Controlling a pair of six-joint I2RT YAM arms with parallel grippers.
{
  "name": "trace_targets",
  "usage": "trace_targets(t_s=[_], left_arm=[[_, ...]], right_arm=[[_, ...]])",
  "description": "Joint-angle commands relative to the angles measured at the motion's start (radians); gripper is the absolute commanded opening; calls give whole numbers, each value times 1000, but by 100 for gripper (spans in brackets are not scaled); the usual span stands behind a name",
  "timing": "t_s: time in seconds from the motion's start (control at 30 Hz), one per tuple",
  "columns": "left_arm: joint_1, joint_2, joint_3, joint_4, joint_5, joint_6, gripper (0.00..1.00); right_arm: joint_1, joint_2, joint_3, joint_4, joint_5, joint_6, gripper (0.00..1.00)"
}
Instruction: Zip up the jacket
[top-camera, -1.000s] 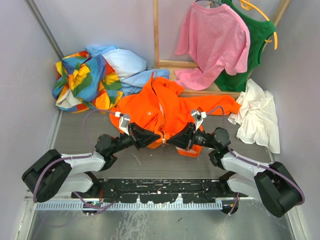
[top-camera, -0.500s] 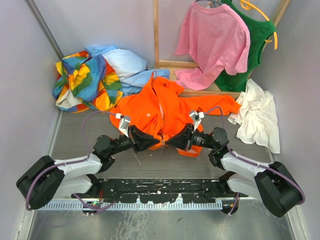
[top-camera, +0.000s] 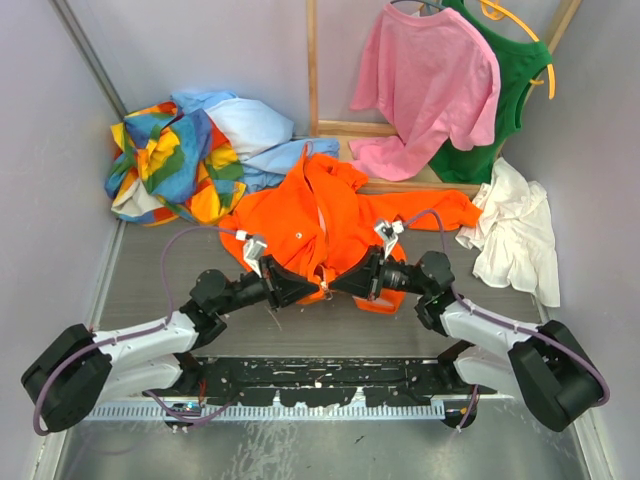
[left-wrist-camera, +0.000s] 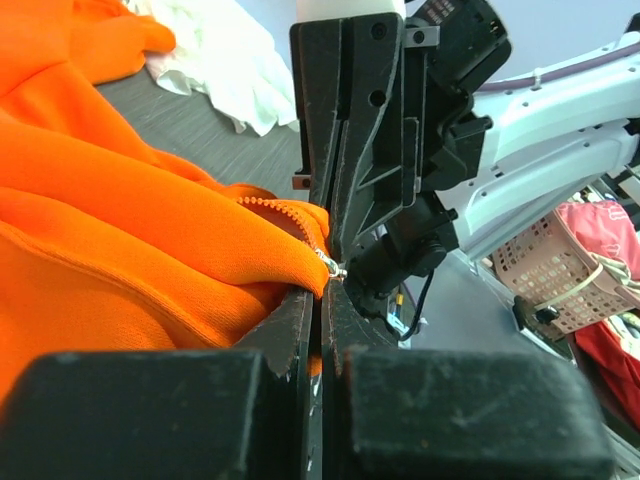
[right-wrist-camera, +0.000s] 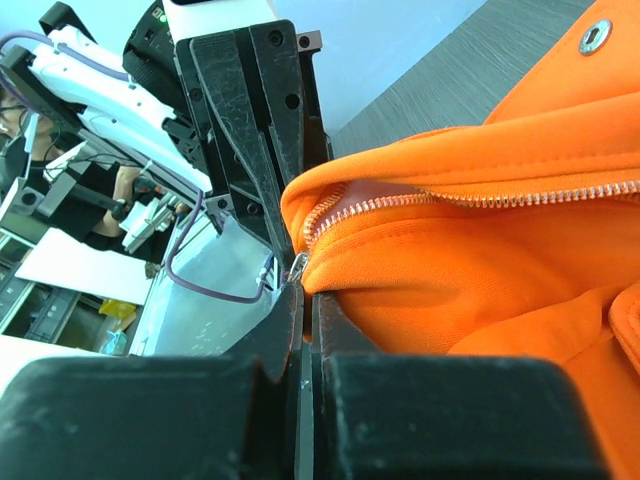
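The orange jacket (top-camera: 335, 215) lies spread on the table, its front zipper running down the middle towards me. My left gripper (top-camera: 316, 288) and right gripper (top-camera: 336, 286) meet tip to tip at the jacket's near hem, each shut on orange fabric beside the zipper's lower end. In the left wrist view my left gripper (left-wrist-camera: 321, 300) pinches the hem just below the metal slider (left-wrist-camera: 335, 266), with the right gripper's fingers (left-wrist-camera: 345, 150) facing it. In the right wrist view my right gripper (right-wrist-camera: 306, 300) pinches the hem by the slider (right-wrist-camera: 298, 266); the zipper teeth (right-wrist-camera: 450, 199) run off to the right.
A multicoloured patchwork garment (top-camera: 170, 160) and a light blue garment (top-camera: 250, 130) lie at the back left. A pink T-shirt (top-camera: 425, 85) and a green top (top-camera: 510, 90) hang at the back right. A white cloth (top-camera: 515, 230) lies at the right. Walls close in on both sides.
Both grippers have stayed close together at the hem. The left arm's elbow has swung down and to the left. The jacket has barely shifted.
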Motion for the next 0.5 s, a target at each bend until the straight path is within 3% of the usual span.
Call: trace_targets(t_s=[0.0, 0.23, 0.37, 0.47], left_arm=[[-32, -11, 23, -114, 33, -21, 0], [-30, -46, 113, -363, -15, -74, 0], [-25, -37, 144, -413, -45, -140, 0], [-15, -16, 179, -476, -61, -176, 0]], right_arm=[[-14, 10, 100, 51, 91, -48, 1], [-17, -8, 160, -154, 147, -199, 3], [-17, -49, 179, -336, 202, -339, 13], [-17, -111, 184, -457, 244, -435, 29]])
